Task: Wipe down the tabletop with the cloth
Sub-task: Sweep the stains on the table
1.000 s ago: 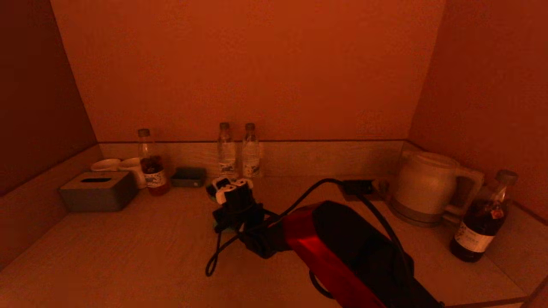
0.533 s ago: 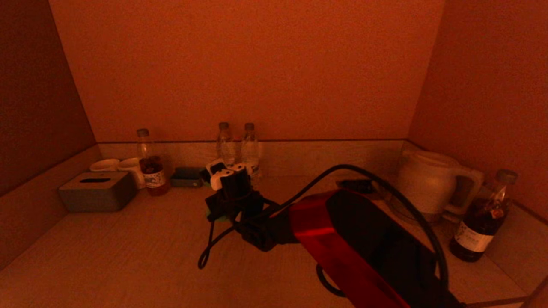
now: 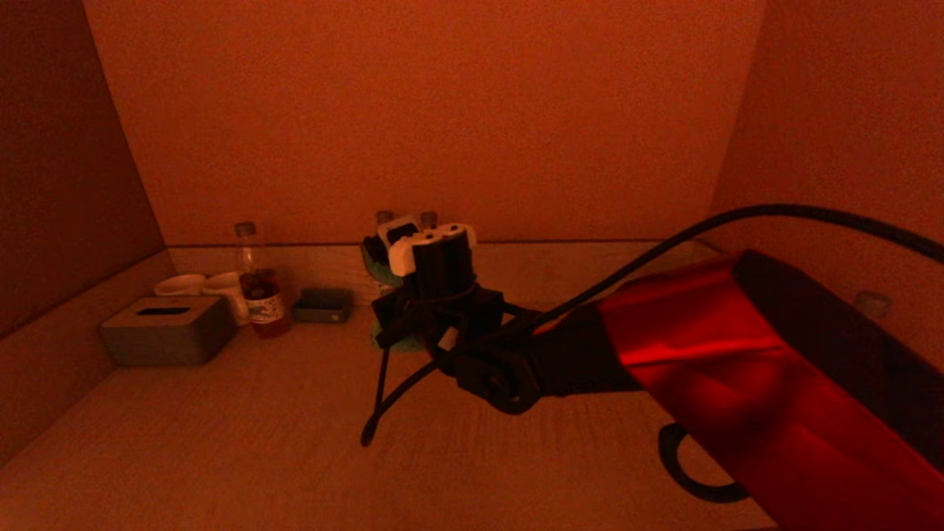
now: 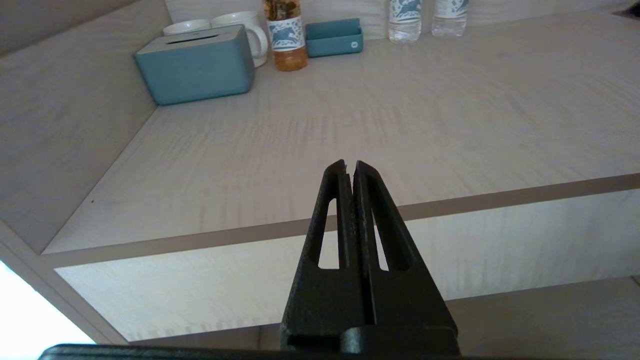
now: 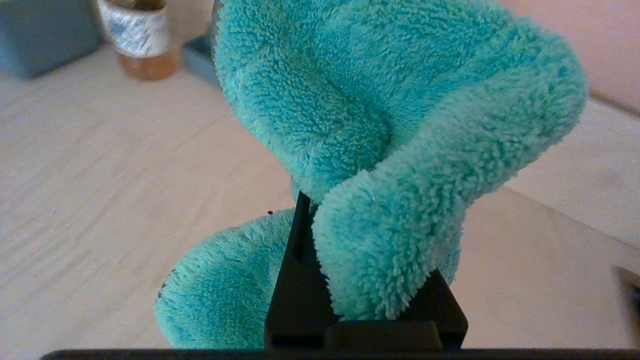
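Green fleece fills the right wrist view: the cloth [image 5: 380, 150] is pinched between the closed fingers of the right gripper [image 5: 312, 210], folding over them in a thick loop with a second lobe sagging below. In the head view that gripper [image 3: 383, 269] is raised over the back middle of the tabletop [image 3: 221, 442], and only slivers of the cloth [image 3: 380, 274] peek out around it. It seems to hang clear of the wood, though the arm hides the gap, so I cannot be sure.

Risks, as I judge them:
- The bite looks narrow, taken on a fold. Drag during a wiping stroke could pull the cloth free.
- Two clear bottles [image 3: 384, 218] stand just behind the gripper by the rear rim, mostly hidden. A push further back could topple them.
- A tea bottle [image 3: 258, 284], a small tray [image 3: 322, 304], cups [image 3: 182, 284] and a tissue box [image 3: 169, 330] crowd the left rear corner. A wide sweep that way would knock them.
- The cable [image 3: 380, 398] looping under the wrist could snag.

The left gripper [image 4: 350, 167] sits parked off the front edge, fingers pressed together and holding nothing.
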You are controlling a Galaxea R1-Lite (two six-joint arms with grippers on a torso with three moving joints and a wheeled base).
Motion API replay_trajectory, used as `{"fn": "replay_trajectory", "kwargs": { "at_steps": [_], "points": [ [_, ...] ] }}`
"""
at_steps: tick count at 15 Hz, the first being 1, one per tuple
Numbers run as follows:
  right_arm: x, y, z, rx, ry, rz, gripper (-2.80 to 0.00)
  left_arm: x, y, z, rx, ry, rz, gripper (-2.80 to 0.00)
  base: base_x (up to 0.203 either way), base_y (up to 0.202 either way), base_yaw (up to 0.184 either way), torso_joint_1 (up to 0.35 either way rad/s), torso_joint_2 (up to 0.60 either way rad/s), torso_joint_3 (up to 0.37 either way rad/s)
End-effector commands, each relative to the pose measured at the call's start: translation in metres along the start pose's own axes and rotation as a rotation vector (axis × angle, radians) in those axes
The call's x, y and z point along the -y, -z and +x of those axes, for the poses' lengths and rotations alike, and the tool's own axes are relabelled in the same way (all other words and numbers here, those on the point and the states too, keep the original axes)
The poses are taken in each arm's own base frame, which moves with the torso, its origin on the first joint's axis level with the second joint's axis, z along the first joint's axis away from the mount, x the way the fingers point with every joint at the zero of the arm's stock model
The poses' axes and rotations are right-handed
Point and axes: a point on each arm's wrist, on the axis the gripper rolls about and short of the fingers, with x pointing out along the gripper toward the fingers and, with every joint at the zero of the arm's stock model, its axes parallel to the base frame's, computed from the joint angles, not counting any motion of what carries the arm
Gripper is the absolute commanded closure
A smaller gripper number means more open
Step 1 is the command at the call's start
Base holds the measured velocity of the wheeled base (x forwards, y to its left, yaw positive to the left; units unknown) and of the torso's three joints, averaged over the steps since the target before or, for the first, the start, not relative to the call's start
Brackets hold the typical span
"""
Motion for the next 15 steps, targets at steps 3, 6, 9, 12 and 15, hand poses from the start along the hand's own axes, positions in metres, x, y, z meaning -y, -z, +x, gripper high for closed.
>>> {"fn": "replay_trajectory", "kwargs": {
  "at_steps": [3,6,9,12,15],
  "points": [
    [0.041,-0.017,-0.055,-0.004,0.092,0.022,0.00,0.000,0.000,0.000,0.000,0.000,0.000,0.00,0.000,0.000,0.000,0.000,0.00,0.000],
    [0.061,-0.014,-0.081,-0.012,0.141,0.040,0.00,0.000,0.000,0.000,0.000,0.000,0.000,0.00,0.000,0.000,0.000,0.000,0.00,0.000],
    [0.082,-0.009,-0.099,-0.020,0.200,0.058,0.00,0.000,0.000,0.000,0.000,0.001,0.000,0.00,0.000,0.000,0.000,0.000,0.00,0.000],
    [0.126,0.018,-0.119,-0.103,0.337,0.096,0.00,0.000,0.000,0.000,0.000,0.000,0.000,0.00,0.000,0.000,0.000,0.000,0.00,0.000],
    [0.146,0.034,-0.124,-0.149,0.405,0.128,0.00,0.000,0.000,0.000,-0.001,0.000,0.000,0.00,0.000,0.000,0.000,0.000,0.00,0.000]
  ]
}}
